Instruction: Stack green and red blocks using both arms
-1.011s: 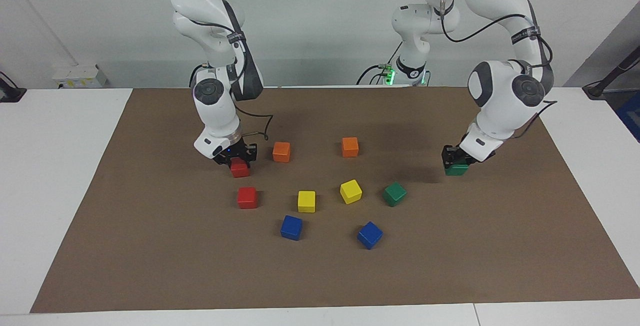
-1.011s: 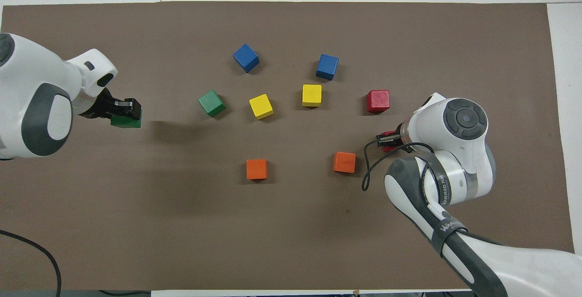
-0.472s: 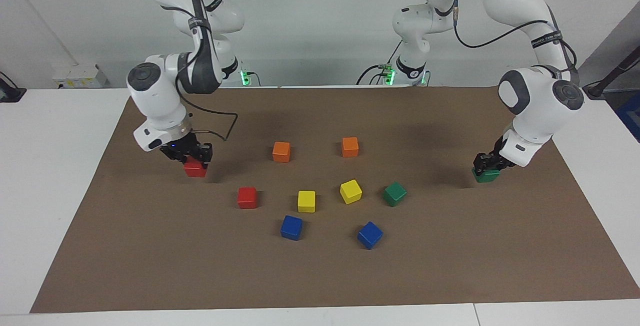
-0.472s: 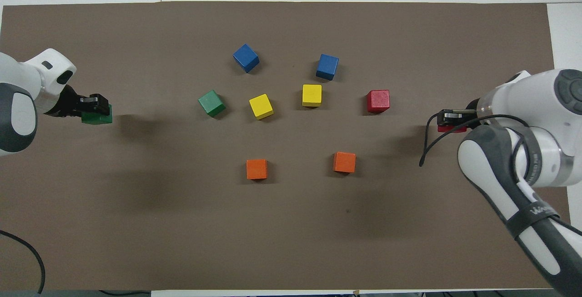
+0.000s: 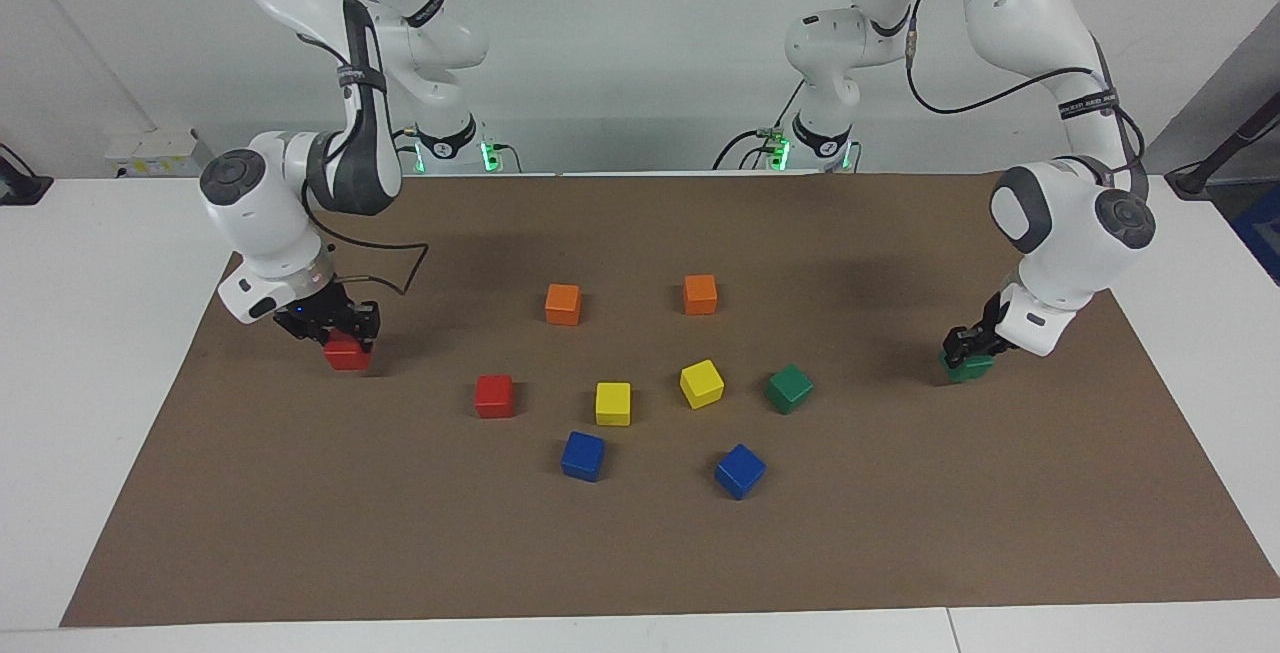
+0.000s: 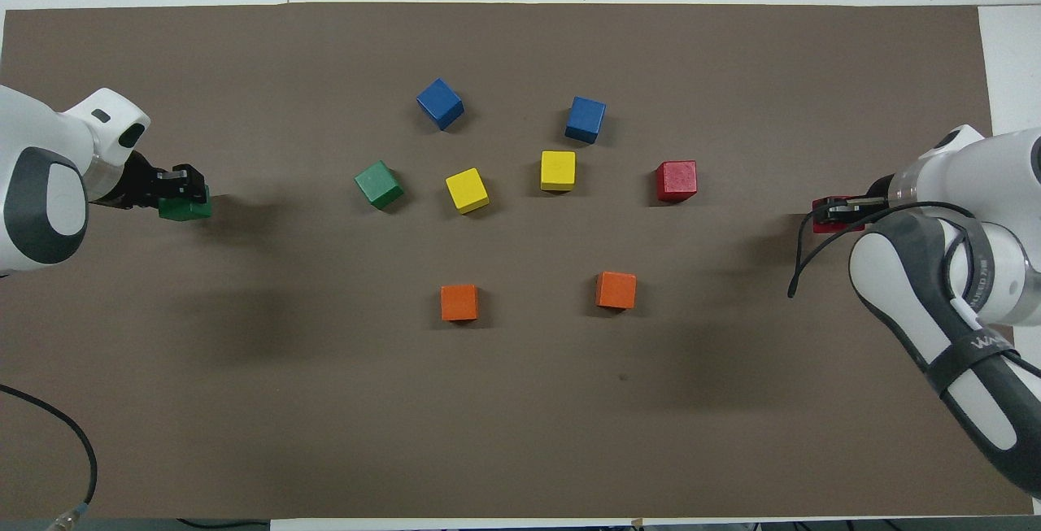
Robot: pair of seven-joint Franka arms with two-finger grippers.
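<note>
My left gripper [image 5: 965,351] is shut on a dark green block [image 5: 968,366] and holds it low over the brown mat near the left arm's end; both show in the overhead view, the gripper [image 6: 183,192] and the block [image 6: 185,207]. My right gripper [image 5: 338,336] is shut on a red block [image 5: 347,354], low over the mat near the right arm's end, and the block also shows in the overhead view [image 6: 829,215]. A second green block [image 5: 789,388] and a second red block [image 5: 494,396] lie loose on the mat among the other cubes.
Two orange cubes [image 5: 563,304] [image 5: 700,294] lie nearer to the robots. Two yellow cubes [image 5: 613,403] [image 5: 702,383] lie between the loose red and green blocks. Two blue cubes [image 5: 583,456] [image 5: 740,471] lie farther out. The brown mat [image 5: 640,553] covers the white table.
Both arms swung outward with their blocks: the right gripper carried the red block toward its end of the table, the left gripper carried the green block toward its end and lower.
</note>
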